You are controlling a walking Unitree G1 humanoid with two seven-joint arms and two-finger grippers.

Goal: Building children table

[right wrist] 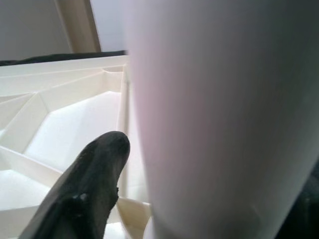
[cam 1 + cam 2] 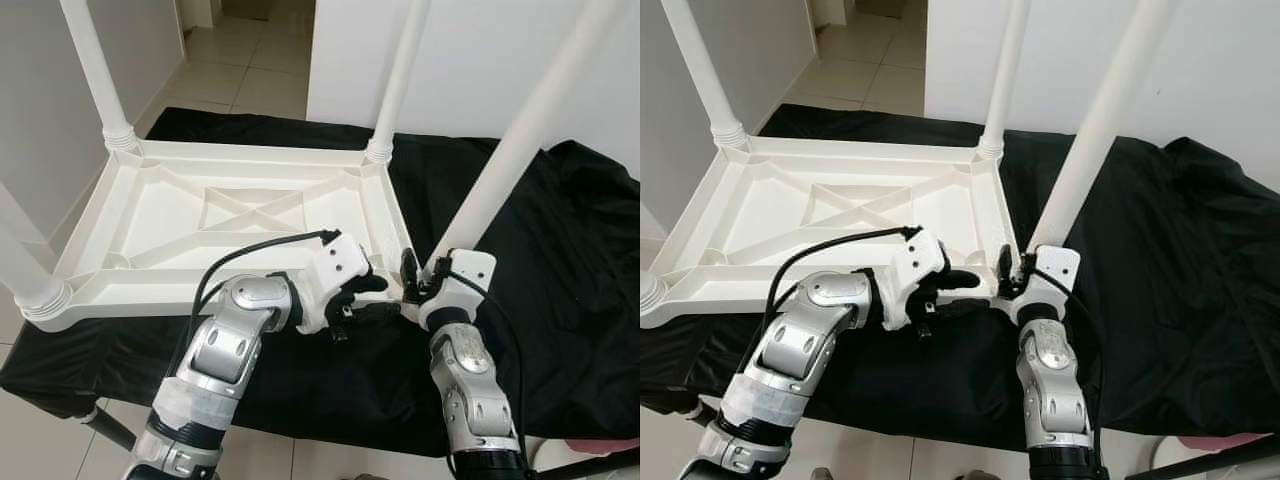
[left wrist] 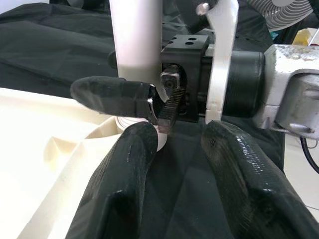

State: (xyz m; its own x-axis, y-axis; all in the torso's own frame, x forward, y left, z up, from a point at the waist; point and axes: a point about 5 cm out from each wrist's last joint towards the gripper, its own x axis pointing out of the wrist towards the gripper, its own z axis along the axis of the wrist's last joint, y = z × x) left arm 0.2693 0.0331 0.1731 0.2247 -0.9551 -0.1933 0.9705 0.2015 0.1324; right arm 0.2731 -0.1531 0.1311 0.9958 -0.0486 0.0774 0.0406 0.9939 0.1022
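Table top (image 2: 170, 215) — white ribbed plastic, upside down on black cloth (image 2: 560, 260), four round white legs upright at corners. Right gripper (image 2: 418, 285) clamped on the near right leg (image 2: 510, 150) at its base; left gripper (image 2: 365, 300) just beside it, fingers (image 3: 124, 199) apart — holding nothing

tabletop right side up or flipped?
Flipped. The white tabletop lies underside up on the black cloth: its ribbed bracing faces the camera and the legs point upward.

2 silver arms (image 2: 232, 345), black cables, white wrists, black fingers (image 3: 114, 94).
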